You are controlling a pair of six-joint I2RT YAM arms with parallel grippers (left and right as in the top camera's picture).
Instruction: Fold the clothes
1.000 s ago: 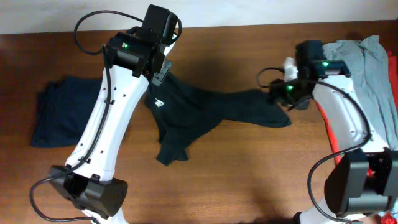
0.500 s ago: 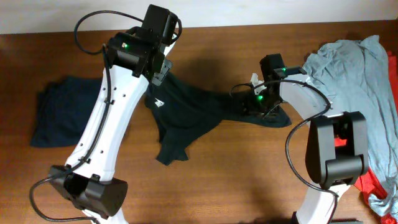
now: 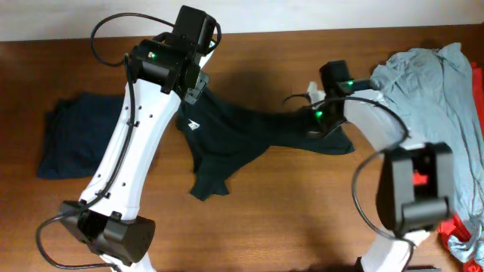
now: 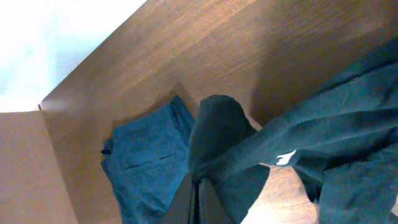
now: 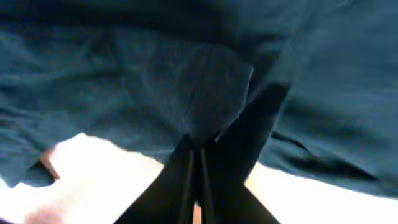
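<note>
Just right of the navy garment (image 3: 76, 136), we are pinching the black T-shirt (image 3: 242, 132) (white logo (image 3: 193, 126) showing) with our left gripper (image 4: 199, 186), the cloth stretching across the counter (image 3: 287, 211) to our right gripper (image 5: 195, 155), likewise clamped on it.

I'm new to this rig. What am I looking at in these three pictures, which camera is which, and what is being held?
This is a two-armed robot at a wooden table. One picture looks down from above. The other two come from a camera on each wrist, so the fingers show close up. A black T-shirt lies crumpled mid-table. The left gripper pinches one end and the right gripper the opposite end; both look shut on cloth. A navy garment lies beside the left arm, a grey shirt and a red shirt by the right.
</note>
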